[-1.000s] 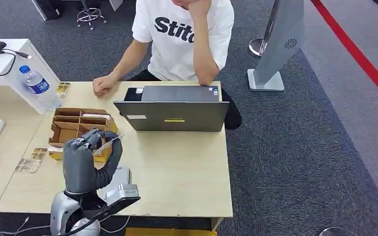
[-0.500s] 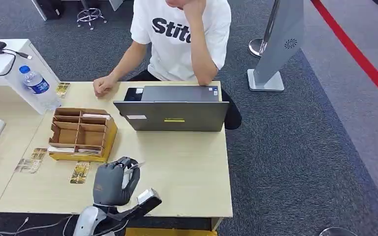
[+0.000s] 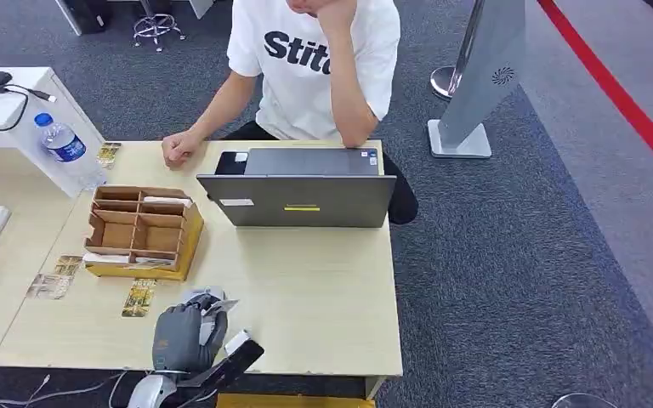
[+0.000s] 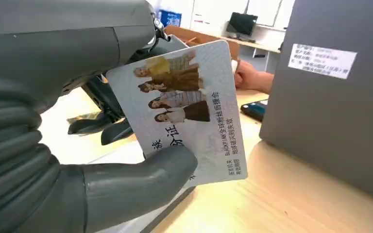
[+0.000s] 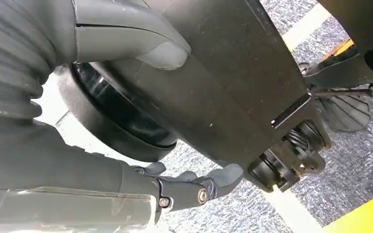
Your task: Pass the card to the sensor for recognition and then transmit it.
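My left hand (image 3: 185, 333) is low over the table's front edge and pinches a white card (image 3: 218, 306) between thumb and fingers. In the left wrist view the card (image 4: 189, 107) shows a picture of several people and printed text, with my thumb (image 4: 141, 179) pressed on its face. A flat white device (image 3: 201, 295), probably the sensor, lies on the table right under the card. My right hand (image 5: 77, 165) hangs beside my body with nothing in it and its fingers (image 5: 194, 187) apart from the thumb.
A grey laptop (image 3: 298, 200) stands at the table's far side with a seated person behind it, their hand (image 3: 178, 149) resting on the table. A cardboard organizer (image 3: 140, 231) sits at the left. Loose cards (image 3: 139, 298) lie before it. A water bottle (image 3: 64, 146) stands far left.
My left hand has carried the card from above the cardboard organizer back and down to the table's front edge, over the white device.
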Controlling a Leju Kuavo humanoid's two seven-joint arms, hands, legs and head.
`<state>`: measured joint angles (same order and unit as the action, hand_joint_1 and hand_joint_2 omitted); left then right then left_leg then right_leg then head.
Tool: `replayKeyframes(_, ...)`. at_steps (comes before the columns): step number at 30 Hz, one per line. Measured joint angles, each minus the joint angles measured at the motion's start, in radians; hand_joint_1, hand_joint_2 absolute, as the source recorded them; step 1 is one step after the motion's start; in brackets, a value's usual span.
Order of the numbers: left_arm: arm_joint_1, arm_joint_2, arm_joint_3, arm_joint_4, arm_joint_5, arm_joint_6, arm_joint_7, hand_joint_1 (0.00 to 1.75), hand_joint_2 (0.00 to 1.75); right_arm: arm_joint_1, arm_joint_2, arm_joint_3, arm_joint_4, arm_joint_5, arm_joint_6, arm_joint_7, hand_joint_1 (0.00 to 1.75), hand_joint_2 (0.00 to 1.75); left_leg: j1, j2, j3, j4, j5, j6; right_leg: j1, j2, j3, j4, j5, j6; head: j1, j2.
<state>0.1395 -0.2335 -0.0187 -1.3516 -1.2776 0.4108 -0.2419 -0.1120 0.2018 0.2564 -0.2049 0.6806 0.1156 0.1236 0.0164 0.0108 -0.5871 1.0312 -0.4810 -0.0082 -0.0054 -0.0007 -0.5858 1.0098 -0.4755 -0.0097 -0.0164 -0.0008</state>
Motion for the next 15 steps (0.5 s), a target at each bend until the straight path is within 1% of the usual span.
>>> replayKeyframes(7,0.000,-0.016,0.030,0.019,0.010,0.010,-0.016,1.75,1.75,0.001,-0.001,-0.008,0.000,0.000,0.000,-0.002,0.00,1.75,0.000,0.000,0.000,0.000,0.000,0.000,0.000,0.000,0.000,0.000,0.000,0.000,0.000,0.000)
replayKeyframes(9,-0.001,-0.021,0.038,0.019,0.027,0.024,-0.043,1.75,1.75,0.001,-0.001,-0.011,0.000,0.000,0.001,-0.002,0.00,1.75,0.000,0.000,0.000,0.000,0.000,0.000,0.000,0.000,0.000,0.000,0.000,0.000,0.000,0.000)
replayKeyframes(11,0.002,-0.028,0.052,0.008,0.040,0.038,-0.061,1.75,1.75,0.002,-0.002,-0.013,0.000,0.000,0.003,-0.004,0.00,1.75,0.000,0.000,0.000,0.000,0.000,0.000,0.000,0.000,0.000,0.000,0.000,0.000,0.000,0.000)
replayKeyframes(15,0.009,-0.038,0.076,-0.029,0.054,0.044,-0.072,1.75,1.75,0.002,-0.002,-0.020,0.000,0.000,0.005,-0.005,0.00,1.75,0.000,0.000,0.000,0.000,0.000,0.000,0.000,0.000,0.000,0.000,0.000,0.000,0.000,0.000)
